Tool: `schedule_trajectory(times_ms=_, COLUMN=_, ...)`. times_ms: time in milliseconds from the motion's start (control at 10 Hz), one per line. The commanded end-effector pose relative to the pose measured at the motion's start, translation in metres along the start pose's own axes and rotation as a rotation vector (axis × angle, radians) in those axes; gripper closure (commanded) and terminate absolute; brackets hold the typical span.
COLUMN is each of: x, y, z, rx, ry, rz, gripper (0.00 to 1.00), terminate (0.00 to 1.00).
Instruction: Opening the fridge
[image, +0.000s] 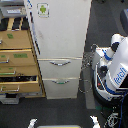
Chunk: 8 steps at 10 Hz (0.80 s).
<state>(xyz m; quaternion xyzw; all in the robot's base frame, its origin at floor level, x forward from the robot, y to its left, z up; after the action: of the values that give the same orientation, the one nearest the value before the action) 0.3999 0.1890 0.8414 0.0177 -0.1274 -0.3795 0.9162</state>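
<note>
I look for the end effector first and find it, pinching nothing: at the bottom edge it pokes into view as two small pale shapes. They are too blurred, though, for me to tell whether the fingers are spread or pressed together.

What also shows is another, parked robot, white with blue trim, standing at the exterior view's right on the dark floor, with loose cables hanging on its fridge-facing side. It is near the fridge but, as far as I can see, touching nothing on it.

The fridge stands in the middle of the scene, tall and white. Its big upper door, with the green-logo sticker near the top, sits flush with the body; no gap or shadow runs along its edge. Below it the upper drawer handle and the lower drawer handle curve across two drawers that both look pushed fully in.

To the left, right beside the fridge, is the wooden drawer cabinet with green labels, some of its drawers standing out a little.

So I judge the task barely begun: nothing is opened and no handle is gripped. Reaching, grasping and pulling all appear to remain.
</note>
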Motion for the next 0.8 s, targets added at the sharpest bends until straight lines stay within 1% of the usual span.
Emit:
schedule_trajectory(times_ms=100, x=0.04, y=0.023, z=0.01, rx=-0.144, ry=0.046, rz=0.042, gripper=0.0, terminate=0.0)
schedule_trajectory(times_ms=200, x=0.047, y=0.025, z=0.008, rx=-0.128, ry=0.041, rz=0.023, gripper=0.0, terminate=0.0)
schedule_trajectory(times_ms=400, x=0.065, y=0.034, z=0.012, rx=-0.127, ry=0.013, rz=0.013, gripper=0.0, terminate=0.0)
schedule_trajectory(times_ms=700, x=0.113, y=0.071, z=0.014, rx=-0.078, ry=0.016, rz=0.068, gripper=0.0, terminate=0.0)
schedule_trajectory(times_ms=800, x=0.123, y=0.084, z=0.015, rx=-0.078, ry=0.02, rz=0.095, gripper=0.0, terminate=0.0)
